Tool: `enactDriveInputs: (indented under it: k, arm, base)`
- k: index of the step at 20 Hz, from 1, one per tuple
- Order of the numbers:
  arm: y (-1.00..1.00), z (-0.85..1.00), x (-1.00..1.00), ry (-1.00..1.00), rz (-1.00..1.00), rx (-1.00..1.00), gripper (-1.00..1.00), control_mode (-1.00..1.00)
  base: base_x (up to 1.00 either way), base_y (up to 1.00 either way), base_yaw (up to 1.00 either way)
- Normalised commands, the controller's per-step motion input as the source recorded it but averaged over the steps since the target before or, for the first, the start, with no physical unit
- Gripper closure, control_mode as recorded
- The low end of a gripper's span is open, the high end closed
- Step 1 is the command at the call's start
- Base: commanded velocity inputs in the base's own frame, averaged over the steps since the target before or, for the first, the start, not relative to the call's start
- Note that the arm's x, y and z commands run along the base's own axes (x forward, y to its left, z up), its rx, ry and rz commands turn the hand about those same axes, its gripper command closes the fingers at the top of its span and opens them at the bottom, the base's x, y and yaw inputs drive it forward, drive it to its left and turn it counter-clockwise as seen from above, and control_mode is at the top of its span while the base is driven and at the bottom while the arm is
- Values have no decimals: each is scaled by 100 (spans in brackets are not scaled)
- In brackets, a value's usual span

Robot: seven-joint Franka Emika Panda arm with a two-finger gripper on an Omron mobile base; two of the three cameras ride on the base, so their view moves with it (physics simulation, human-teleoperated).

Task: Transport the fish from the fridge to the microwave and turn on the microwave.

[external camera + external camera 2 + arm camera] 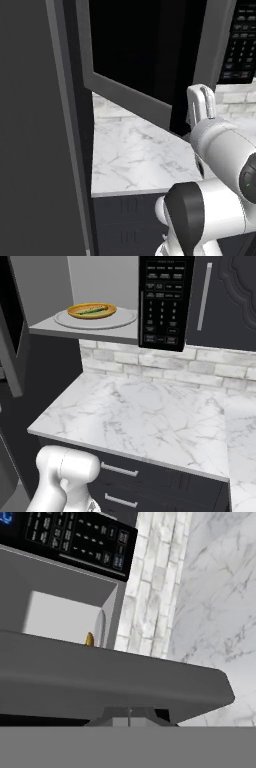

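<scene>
The fish [93, 311] is already lying on its plate [75, 310] inside the open microwave [165, 301], upper left of the right view, while the tool [129, 719], fingers together and empty, is pressing the door [110, 682], probably to close it.

microwave [115, 301] keypad [165, 303] with pale button markings, too small and blurred to read
</scene>
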Motion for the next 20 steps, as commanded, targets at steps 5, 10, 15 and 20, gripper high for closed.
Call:
enactDriveInputs:
  k: [5, 10, 15, 20]
  arm:
    - [-14, 6, 52, 0, 0, 1, 100, -100]
    - [-4, 0, 49, 3, -1, 0, 100, -100]
    - [-1, 0, 35, 7, -1, 0, 100, -100]
    - [-2, 0, 32, 2, 0, 0, 100, -100]
  base:
    - [0, 0, 0]
    - [0, 0, 0]
    - [0, 0, 0]
    - [0, 0, 0]
